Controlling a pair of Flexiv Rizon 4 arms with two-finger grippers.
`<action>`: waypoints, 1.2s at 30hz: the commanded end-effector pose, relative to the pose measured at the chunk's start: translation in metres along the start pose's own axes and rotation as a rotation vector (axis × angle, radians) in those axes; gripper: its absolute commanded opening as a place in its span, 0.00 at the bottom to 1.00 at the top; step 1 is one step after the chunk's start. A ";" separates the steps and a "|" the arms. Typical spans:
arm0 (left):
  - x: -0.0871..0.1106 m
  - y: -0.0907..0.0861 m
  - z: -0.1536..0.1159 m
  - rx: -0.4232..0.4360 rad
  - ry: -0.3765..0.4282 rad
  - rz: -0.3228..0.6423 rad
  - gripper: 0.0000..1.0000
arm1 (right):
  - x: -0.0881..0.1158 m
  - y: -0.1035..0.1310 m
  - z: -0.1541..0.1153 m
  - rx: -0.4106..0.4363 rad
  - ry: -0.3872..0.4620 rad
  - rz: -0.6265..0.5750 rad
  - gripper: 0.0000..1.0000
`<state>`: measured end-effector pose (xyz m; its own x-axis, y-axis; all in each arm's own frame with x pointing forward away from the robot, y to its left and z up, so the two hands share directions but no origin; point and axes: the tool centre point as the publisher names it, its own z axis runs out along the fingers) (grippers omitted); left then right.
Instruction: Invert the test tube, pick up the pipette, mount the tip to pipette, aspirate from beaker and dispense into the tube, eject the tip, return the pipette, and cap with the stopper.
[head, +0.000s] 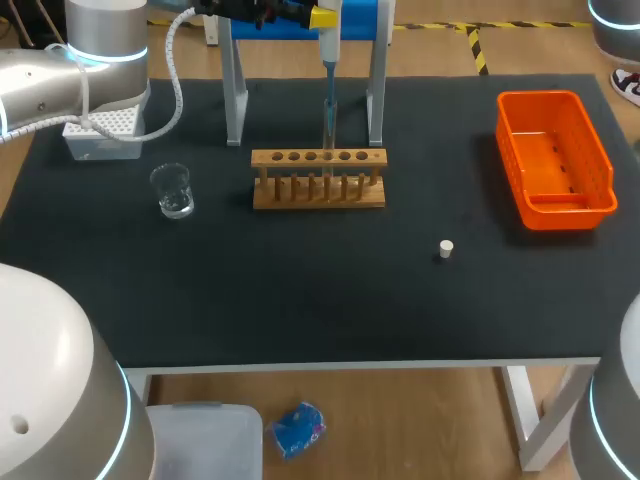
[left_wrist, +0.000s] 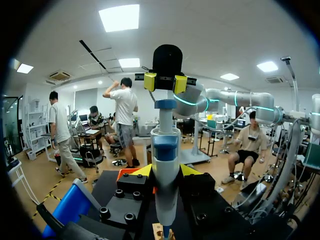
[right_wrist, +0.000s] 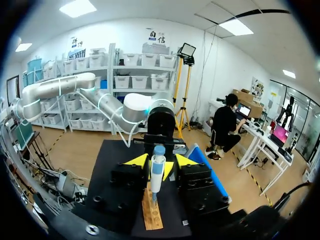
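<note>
My left end effector (left_wrist: 165, 171) reaches in level from the left and is clamped on the pipette (head: 328, 70), its yellow tips pressing the smooth white and blue barrel from both sides. The pipette hangs upright, and its thin clear tip points down at a middle hole of the wooden test tube rack (head: 318, 192); how far in it goes I cannot tell. My right end effector (left_wrist: 165, 82) faces it from the other side, near the pipette's round blue cap, its fingers apart and holding nothing. On the matt black desk (head: 300, 290) a clear glass beaker (head: 173, 190) stands left of the rack, near the white tip box (head: 100, 135). The small pale stopper (head: 446, 249) stands alone right of the rack, and the orange slotted plastic basket (head: 560, 212) sits well beyond it
</note>
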<state>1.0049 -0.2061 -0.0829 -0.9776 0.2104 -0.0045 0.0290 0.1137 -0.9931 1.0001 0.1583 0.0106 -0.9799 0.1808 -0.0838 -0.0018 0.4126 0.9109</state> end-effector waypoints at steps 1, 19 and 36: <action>0.001 0.000 0.000 0.001 -0.002 0.002 0.00 | -0.014 0.008 0.020 0.005 0.024 0.005 0.00; 0.001 0.000 0.000 0.001 -0.002 0.002 0.00 | -0.005 0.023 0.056 -0.046 0.132 0.030 0.00; 0.001 0.000 0.000 0.001 -0.002 0.002 0.00 | 0.000 0.006 0.059 -0.014 0.143 0.050 0.00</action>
<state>1.0049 -0.2060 -0.0834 -0.9776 0.2104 -0.0040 0.0287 0.1143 -0.9930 1.0107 0.2137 -0.0068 -0.9972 0.0735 0.0165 0.0440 0.3900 0.9198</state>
